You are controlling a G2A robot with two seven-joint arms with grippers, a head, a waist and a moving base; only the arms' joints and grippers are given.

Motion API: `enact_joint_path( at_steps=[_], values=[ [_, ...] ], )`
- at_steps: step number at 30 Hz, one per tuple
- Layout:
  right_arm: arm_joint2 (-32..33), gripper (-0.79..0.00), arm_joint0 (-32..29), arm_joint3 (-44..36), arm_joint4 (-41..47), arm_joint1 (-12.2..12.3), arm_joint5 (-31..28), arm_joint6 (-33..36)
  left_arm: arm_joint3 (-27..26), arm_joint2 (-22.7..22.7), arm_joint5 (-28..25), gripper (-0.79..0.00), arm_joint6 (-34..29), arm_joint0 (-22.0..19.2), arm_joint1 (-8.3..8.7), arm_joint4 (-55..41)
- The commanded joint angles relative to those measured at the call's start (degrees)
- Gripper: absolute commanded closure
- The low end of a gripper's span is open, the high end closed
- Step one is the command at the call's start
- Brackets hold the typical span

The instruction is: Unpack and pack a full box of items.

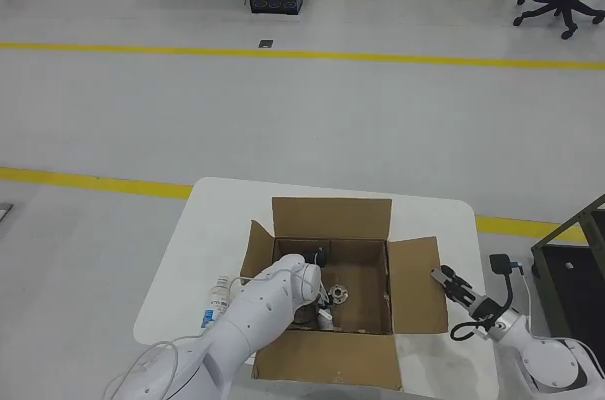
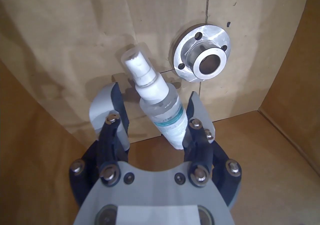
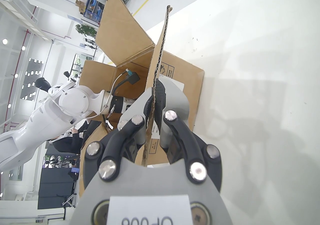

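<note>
Nearest the lens, the left gripper is seen inside the cardboard box. Its jaws are spread wide, and a small spray bottle is set between them. One finger is close against the bottle's base and a clear gap is kept at the other, so nothing is clamped yet.

The bottle is clear plastic with a white pump under a transparent cap. Its base is set at the fold between two inner panels of the box. It is judged light, rigid and smooth, and likely to slip if pinched at the narrow neck. The labelled round body is judged the better place to be gripped, across its width.

Just beside the cap, a machined metal flange is rested on the cardboard. It is judged hard and heavy for its size, and best taken by its raised hub.

In the top view the box is placed at lower centre of the frame on a white table. At lower right of that frame, the right gripper is closed on the box's outer flap, with the cardboard edge pinched between its fingers.
</note>
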Motion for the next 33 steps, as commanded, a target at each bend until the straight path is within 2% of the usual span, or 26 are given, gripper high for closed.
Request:
enact_joint_path(
  at_steps=[1, 4, 6, 8, 12, 15, 16, 25, 33],
  values=[
    [-0.02, 0.000, 0.13, 0.04, -0.06, -0.02, 0.08, 0.04, 0.57, -0.13, -0.09, -0.542, 0.04, -0.11, -0.27, 0.12],
    [-0.07, 0.000, 0.29, 0.08, -0.13, -0.06, 0.07, 0.01, 1.29, -0.31, -0.39, -0.554, 0.02, -0.22, -0.64, 0.28],
    [-0.14, 0.000, 0.38, 0.11, -0.18, -0.09, 0.11, -0.03, 1.84, -0.40, -0.64, -0.508, -0.05, -0.30, -0.88, 0.46],
    [-0.18, 0.000, 0.49, 0.13, -0.21, -0.11, 0.17, -0.02, 2.29, -0.53, -0.88, -0.369, -0.22, -0.40, -1.11, 0.53],
    [-0.24, 0.000, 0.73, 0.21, -0.23, -0.16, 0.29, 0.06, 3.11, -0.75, -1.43, -0.225, -0.42, -0.55, -1.54, 0.81],
    [-0.24, 0.000, 0.85, 0.24, -0.20, -0.19, 0.42, 0.03, 3.64, -0.96, -1.61, -0.018, -0.69, -0.71, -1.84, 0.95],
    [-0.23, 0.000, 0.87, 0.24, -0.20, -0.20, 0.45, 0.05, 3.68, -1.17, -1.74, 0.000, -0.85, -0.83, -1.93, 0.74],
    [0.68, 0.000, 0.96, 0.27, 1.27, -0.17, 0.53, 0.97, 0.92, -3.12, -5.90, 0.000, -5.27, -2.22, -1.87, -0.86],
    [2.76, 0.000, 0.89, -0.25, 2.34, 0.05, 0.81, 2.04, -6.78, -5.91, -4.66, 0.000, -9.00, -2.84, 0.11, -0.09]
  ],
)
